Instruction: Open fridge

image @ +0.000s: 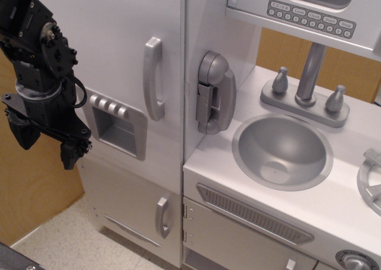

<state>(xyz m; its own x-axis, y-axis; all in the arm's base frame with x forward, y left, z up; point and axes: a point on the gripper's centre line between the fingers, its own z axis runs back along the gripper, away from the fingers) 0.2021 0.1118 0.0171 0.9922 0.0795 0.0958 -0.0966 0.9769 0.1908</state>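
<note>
Observation.image: 1 fridge (119, 62), 1 gripper (44, 146).

The robot arm (37, 62) is matte black throughout, built from blocky, boxy segments with rounded motor housings joined one to the next. A round joint cap with a pale centre and small silvery screw heads shows on the upper segment, and a thin black cable loops out along the side of the wrist. The end effector (44, 142) is black too, with two stubby, squarish fingers (70, 154) below a flat bracket; finer markings seem lost in the dark plastic.
</note>
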